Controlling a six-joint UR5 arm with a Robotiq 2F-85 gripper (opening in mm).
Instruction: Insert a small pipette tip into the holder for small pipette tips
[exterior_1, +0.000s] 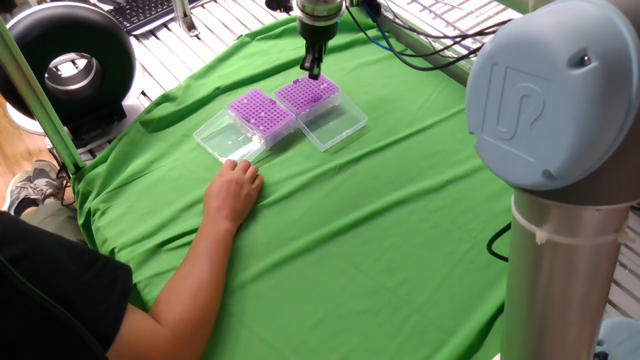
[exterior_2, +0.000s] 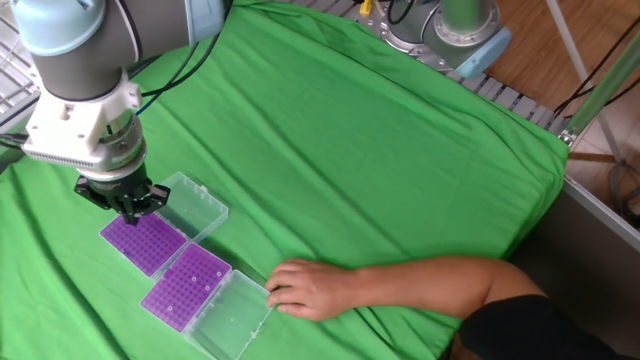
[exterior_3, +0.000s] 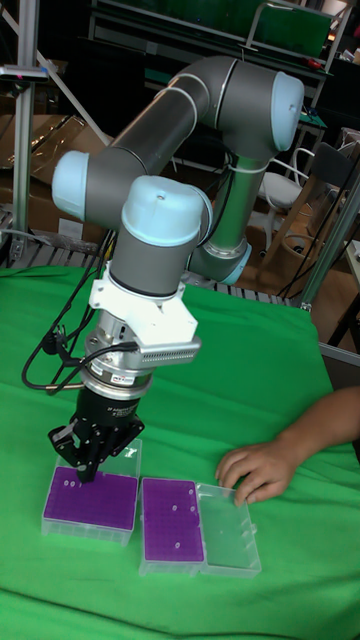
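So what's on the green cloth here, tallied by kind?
Purple tip racks: 2, far rack and near rack
Clear lids, open: 2, far lid and near lid
Person's hand: 1, hand touching the near lid
Tool: 1, tool over the far rack
Total: 6

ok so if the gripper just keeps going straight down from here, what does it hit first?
Most likely the purple rack of the box farther from the person's hand. The gripper hangs over its back edge; exact hole can't be judged.

Purple holder for small pipette tips (exterior_3: 92, 498) lies flat, lid open.
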